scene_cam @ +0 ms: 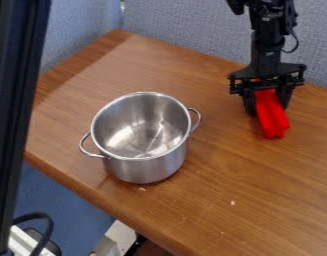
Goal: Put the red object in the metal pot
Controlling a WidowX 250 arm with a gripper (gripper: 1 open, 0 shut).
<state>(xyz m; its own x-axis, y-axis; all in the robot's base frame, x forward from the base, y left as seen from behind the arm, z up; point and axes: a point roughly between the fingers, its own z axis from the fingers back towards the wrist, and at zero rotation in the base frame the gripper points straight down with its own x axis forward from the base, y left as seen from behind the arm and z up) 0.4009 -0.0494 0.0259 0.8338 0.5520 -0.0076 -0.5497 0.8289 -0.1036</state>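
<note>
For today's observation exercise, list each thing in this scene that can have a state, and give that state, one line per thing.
red object: lying on the table, outside the pot, its upper end between the gripper's fingers.
metal pot: upright, open-topped, empty.
gripper: pointing down, shut on the red object.
table: bears the pot and the red object, set apart from each other.

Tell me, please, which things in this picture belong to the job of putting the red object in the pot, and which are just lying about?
Part of the job:
- red object, on the table at the right, gripper shut on its upper end
- pot, empty, left of it

Just there:
- table
- black cable, bottom left, below the table edge
</note>
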